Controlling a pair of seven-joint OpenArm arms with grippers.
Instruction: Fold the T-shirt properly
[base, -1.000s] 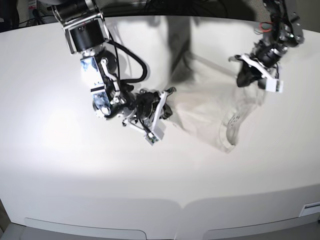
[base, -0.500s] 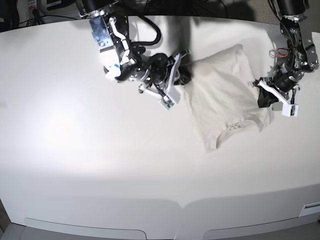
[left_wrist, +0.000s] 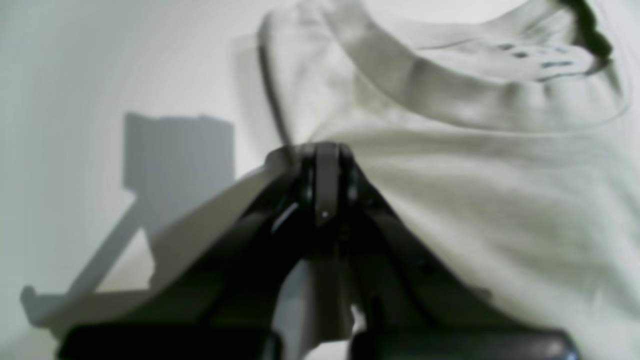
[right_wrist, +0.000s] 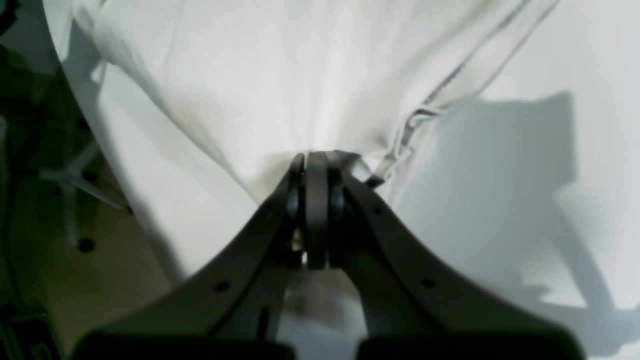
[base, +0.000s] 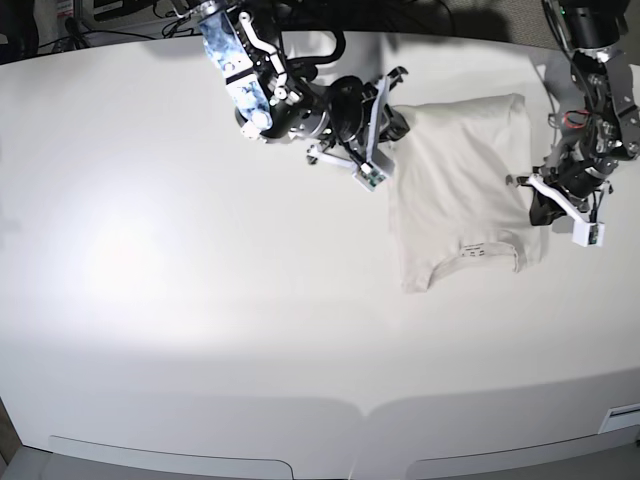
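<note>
Table (base: 200, 330) front and left open; T-shirt (base: 455, 190) occupies far right.

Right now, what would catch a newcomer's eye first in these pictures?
The pale T-shirt lying on the far right of the white table, collar toward the near edge. Each end effector is shut on it: the right end effector pinches its far-left edge, the left end effector its right side near the collar.

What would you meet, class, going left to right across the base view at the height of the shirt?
Bare white table → right gripper → pale beige short-sleeved T-shirt → left gripper.
</note>
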